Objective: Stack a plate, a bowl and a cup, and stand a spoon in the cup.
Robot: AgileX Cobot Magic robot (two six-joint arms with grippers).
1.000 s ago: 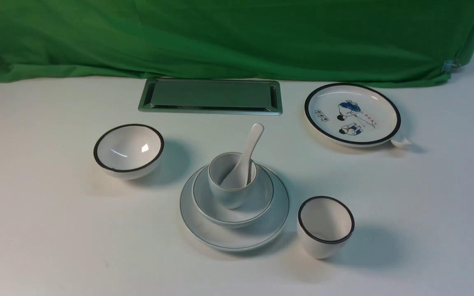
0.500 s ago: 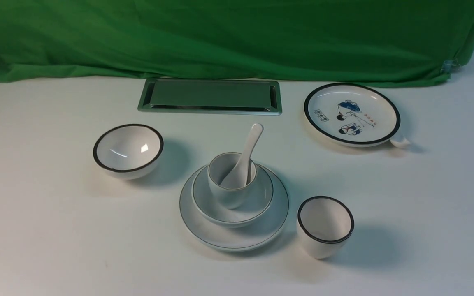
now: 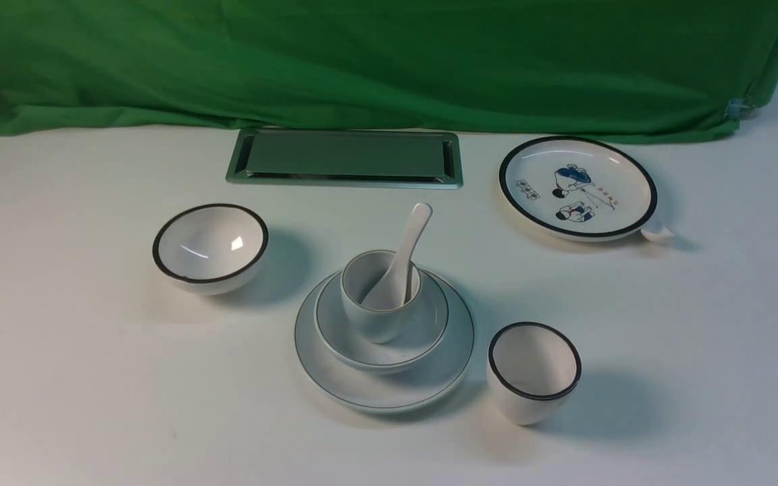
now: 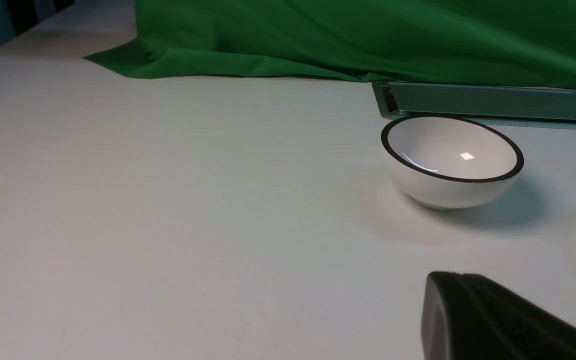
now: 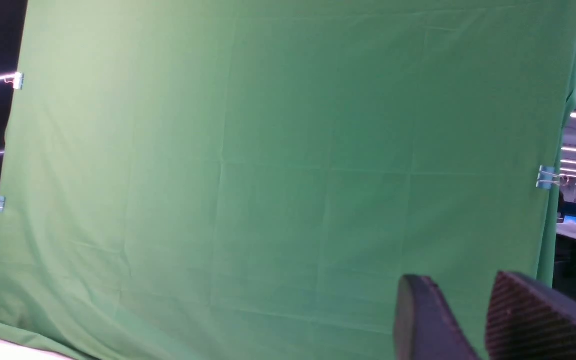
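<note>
Right gripper slightly parted, empty; spoon in cup, handle up-right

front: high, facing backdrop | left wrist: low, shares it

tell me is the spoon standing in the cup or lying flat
Standing. The spoon has its scoop down inside the cup, with the handle leaning up over the far rim toward the right.
</note>
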